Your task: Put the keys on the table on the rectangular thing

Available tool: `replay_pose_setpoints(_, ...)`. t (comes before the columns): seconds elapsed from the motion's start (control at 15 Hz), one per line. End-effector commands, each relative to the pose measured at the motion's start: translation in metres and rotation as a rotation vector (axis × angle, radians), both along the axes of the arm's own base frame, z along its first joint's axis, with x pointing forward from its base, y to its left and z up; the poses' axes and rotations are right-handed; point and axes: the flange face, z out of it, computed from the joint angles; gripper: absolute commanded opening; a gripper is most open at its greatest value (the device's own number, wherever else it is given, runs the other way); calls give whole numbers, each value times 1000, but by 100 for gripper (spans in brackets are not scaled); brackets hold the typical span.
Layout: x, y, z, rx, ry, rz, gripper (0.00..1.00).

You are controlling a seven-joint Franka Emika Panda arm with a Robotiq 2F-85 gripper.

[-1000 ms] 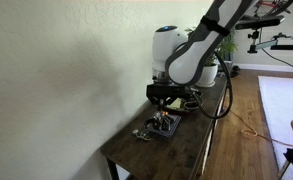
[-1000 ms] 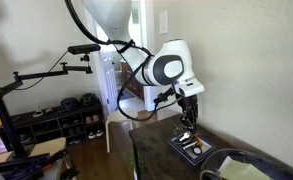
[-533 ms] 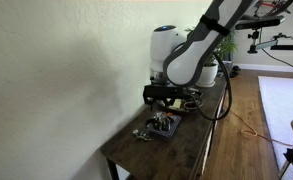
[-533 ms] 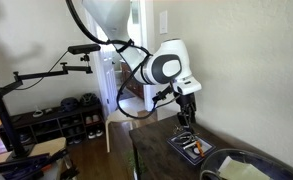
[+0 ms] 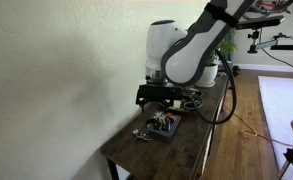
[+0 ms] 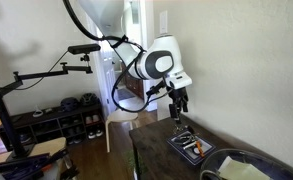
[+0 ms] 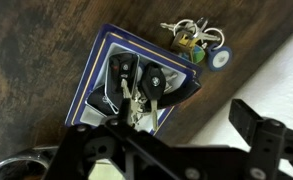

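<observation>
A bunch of keys with black fobs lies on the rectangular thing, a small pale tray with a dark blue rim, on the dark wooden table. In the wrist view my gripper hangs above the tray, jaws wide apart and empty. One finger juts out past the table edge. In both exterior views the gripper hovers clear above the tray. A second bunch of keys, with a brass padlock and a blue tag, rests on the table beside the tray.
A round dark dish stands near the tray. The narrow table runs along a pale wall. A potted plant stands at its far end. Shoe racks and a camera stand are beyond.
The gripper has opened wide and risen off the tray, leaving the keys with black fobs lying on it. The arm has drawn up and slightly away.
</observation>
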Motion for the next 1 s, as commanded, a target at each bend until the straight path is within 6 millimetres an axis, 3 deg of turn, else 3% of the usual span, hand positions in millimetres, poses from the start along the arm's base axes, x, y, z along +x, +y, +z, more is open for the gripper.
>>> replay_pose_setpoints(0.0, -17, 18, 13, 31, 0, -5, 100)
replay_pose_setpoints(0.47, -19, 49, 14, 76, 1, -7, 100)
replay_pose_setpoints(0.93, -51, 83, 36, 74, 32, 191, 100)
